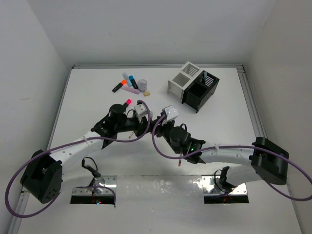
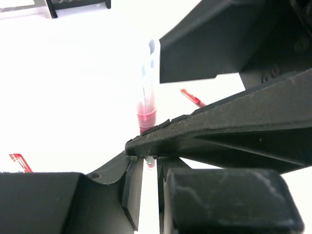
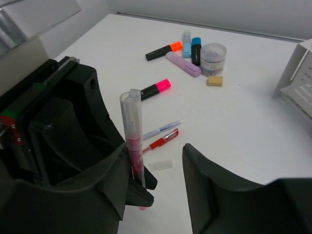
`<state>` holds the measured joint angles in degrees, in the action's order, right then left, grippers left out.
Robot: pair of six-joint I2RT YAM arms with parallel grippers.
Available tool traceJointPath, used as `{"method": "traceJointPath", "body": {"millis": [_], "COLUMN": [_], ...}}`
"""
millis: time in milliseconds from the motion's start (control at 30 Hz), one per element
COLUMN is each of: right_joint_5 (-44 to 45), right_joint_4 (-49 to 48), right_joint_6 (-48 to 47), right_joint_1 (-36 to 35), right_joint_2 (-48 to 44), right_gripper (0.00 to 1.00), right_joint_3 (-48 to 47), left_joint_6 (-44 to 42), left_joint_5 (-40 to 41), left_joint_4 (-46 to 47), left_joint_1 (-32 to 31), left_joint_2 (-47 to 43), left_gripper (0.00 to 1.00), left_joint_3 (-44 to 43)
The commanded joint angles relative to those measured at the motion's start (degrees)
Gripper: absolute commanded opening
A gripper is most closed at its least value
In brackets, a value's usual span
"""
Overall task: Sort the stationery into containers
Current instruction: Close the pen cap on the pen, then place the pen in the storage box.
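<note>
In the middle of the table (image 1: 87, 97), well short of the joined white box (image 1: 175, 87) and black box (image 1: 195, 99), the left gripper (image 2: 150, 165) and right gripper (image 3: 161, 170) meet tip to tip, which reads as a hand-over. The right one's jaws stand parted, gripping nothing. The left one, clamped tight, alone holds the clear pen (image 3: 132, 126) upright between them. The highlighters (image 3: 196, 48), tape roll (image 3: 213, 52) and eraser (image 3: 214, 80) lie beyond, unsorted.

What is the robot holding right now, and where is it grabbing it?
The left hand pinches the clear pen near its lower, red-inked end, holding it upright. The right hand is open and grips nothing.
</note>
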<state>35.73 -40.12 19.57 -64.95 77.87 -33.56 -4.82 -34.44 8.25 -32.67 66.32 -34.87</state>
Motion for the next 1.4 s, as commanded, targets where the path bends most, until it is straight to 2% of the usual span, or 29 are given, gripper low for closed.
{"method": "traceJointPath", "body": {"millis": [0, 267, 533, 700, 800, 867, 1167, 1267, 1367], "right_joint_5": [-6.20, -5.49, -5.93, -9.79, -11.90, -12.78, -17.71, -18.41, -18.15], "right_joint_4": [12.69, 15.42, 18.76, 22.62, 23.59, 23.25, 21.84, 20.96, 22.01], "right_joint_6": [0.29, -2.96, -7.27, -7.53, -6.83, -6.48, -8.50, -9.99, -11.66], "right_joint_1": [-2.73, -2.55, -2.12, 0.34, 1.22, 1.84, 2.37, 2.63, 3.42], "right_joint_2": [0.19, -4.47, -7.81, -11.50, -13.35, -13.97, -13.97, -15.02, -18.35], "right_gripper": [0.48, 0.57, 0.76, 0.79, 0.76, 0.68, 0.63, 0.54, 0.51], "right_joint_3": [1.13, -0.63, -2.38, -3.79, -3.71, -3.18, -4.84, -5.63, -5.64], "left_joint_6": [-1.24, -2.12, -1.78, -1.25, -1.16, -1.07, -0.37, -0.63, -1.15], "left_joint_5": [-0.37, -0.28, -0.11, -0.54, -0.54, -0.54, -1.07, -1.16, -1.16], "left_joint_4": [16.54, 14.08, 13.90, 15.30, 15.83, 16.09, 16.62, 15.83, 14.60], "left_joint_1": [-0.65, -1.00, -1.00, -0.47, -0.21, -0.21, -0.29, -0.21, -0.21], "left_joint_2": [-2.69, -2.51, -3.92, -4.27, -4.19, -4.27, -3.83, -3.83, -3.92], "left_gripper": [0.00, 0.00, 0.00, 0.00, 0.00, 0.00, 0.00, 0.00, 0.00], "left_joint_3": [-5.56, -6.35, -6.17, -5.38, -5.12, -5.03, -4.94, -5.03, -5.20]}}
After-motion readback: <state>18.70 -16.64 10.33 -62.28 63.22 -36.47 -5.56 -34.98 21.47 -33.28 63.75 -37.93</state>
